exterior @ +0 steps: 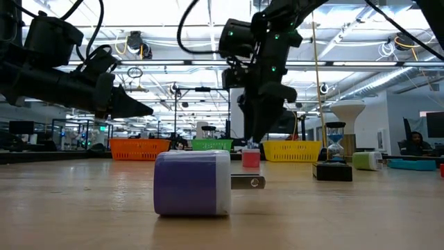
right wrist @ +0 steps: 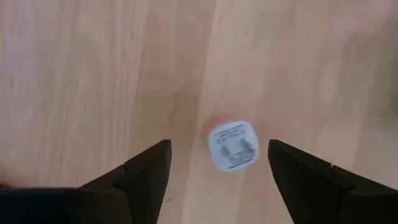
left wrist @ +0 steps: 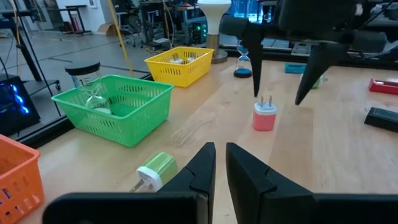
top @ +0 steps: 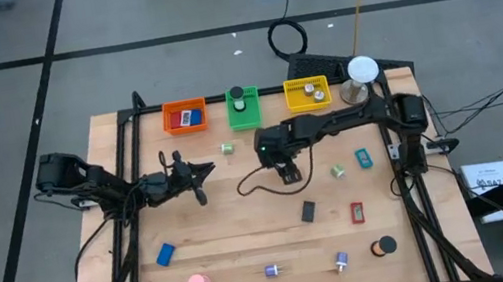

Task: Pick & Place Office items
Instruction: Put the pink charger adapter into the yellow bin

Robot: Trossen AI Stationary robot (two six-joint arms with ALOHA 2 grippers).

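My right gripper (right wrist: 217,163) hung over the table's middle, fingers spread wide, straddling a small pink plug-in charger block with a white pronged face (right wrist: 232,145) that stood on the wooden table (top: 246,233), prongs up. Nothing was grasped; the block stood free between the fingers, touching neither, as the left wrist view (left wrist: 264,116) showed. I judged this the pre-grasp step: the next move called for a straight drop and a squeeze across the block's sides, then a carry to one of the plastic mesh bins along the far edge, orange (top: 185,117), green (top: 244,108) or yellow (top: 307,94).

My left gripper (left wrist: 221,163) waited to the left of centre, fingers nearly pinched together, holding nothing. A pale green plug block (left wrist: 155,169) lay just ahead of it.

Room looked fine: bare wood around the pink block, nearest neighbours well apart. The route to the bins was short and open. The other items, like the purple-and-white charger (exterior: 193,182), lay toward the near edge, out of the way.
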